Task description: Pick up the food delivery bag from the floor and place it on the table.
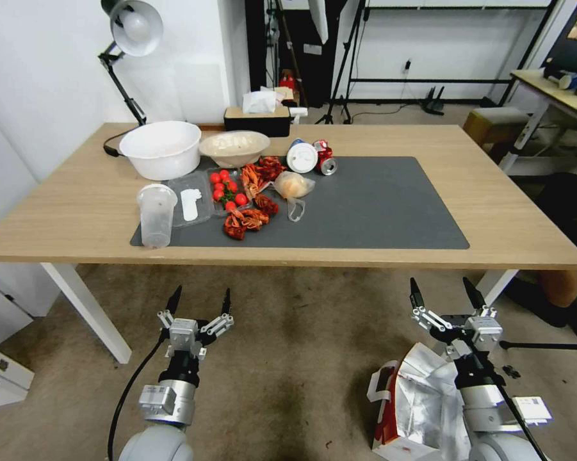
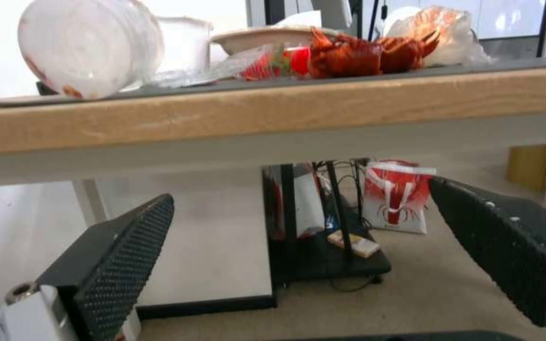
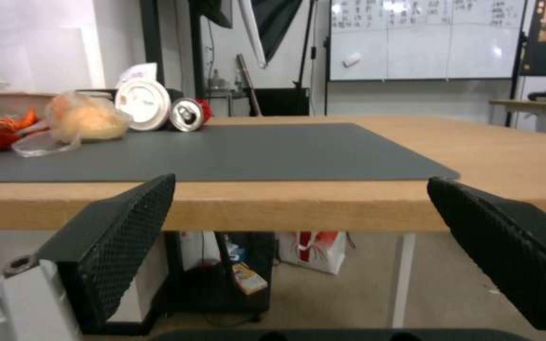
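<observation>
- Nothing of the job is done as I read it: the food delivery bag (image 1: 416, 410) sits on the floor (image 1: 288, 358) at my robot's lower right, its foil-lined mouth gaping upward, not yet gripped or lifted.
- The whole lift and the placing are left; the surface (image 1: 506, 211) stands just ahead, its right half bare wood and dark grey mat (image 1: 378, 205), while bowls, a plastic cup, tomatoes and red crayfish crowd the left half.
- My right hand (image 1: 446, 293) hangs directly above the bag, below the surface's near edge, fingers pointing forward and spread wide, holding nothing.
- My left hand (image 1: 199, 299) is poised over bare floor, lower than the right and well apart from the bag, fingers also spread wide and empty, facing the surface's edge.
</observation>
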Controlling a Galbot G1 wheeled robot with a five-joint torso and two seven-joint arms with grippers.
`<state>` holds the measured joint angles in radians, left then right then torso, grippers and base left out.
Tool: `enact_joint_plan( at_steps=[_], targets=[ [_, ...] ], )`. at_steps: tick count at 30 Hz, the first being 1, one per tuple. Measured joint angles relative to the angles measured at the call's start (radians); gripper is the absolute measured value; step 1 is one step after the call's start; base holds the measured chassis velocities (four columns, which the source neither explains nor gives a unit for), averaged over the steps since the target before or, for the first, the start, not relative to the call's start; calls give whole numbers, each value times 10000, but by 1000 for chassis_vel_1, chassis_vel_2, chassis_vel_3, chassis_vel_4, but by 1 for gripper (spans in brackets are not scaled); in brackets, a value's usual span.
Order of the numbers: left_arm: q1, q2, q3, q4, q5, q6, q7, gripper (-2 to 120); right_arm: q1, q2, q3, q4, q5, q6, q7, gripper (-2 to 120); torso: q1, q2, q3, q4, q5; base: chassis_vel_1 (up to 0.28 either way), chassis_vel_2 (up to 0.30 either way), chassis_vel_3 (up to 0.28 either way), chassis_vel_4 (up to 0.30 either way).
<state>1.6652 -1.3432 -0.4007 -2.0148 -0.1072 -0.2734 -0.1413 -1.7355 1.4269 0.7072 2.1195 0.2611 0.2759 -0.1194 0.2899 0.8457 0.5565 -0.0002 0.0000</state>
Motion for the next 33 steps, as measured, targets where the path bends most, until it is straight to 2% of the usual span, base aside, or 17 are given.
enact_joint_plan(
  at_steps=[33],
  targets=[
    [39,-124,133,301,158,-117,82,100,284,-93,-99,-8,46,-456,431,100,-628,-1499,-874,1,0,0,0,0,0]
  ],
)
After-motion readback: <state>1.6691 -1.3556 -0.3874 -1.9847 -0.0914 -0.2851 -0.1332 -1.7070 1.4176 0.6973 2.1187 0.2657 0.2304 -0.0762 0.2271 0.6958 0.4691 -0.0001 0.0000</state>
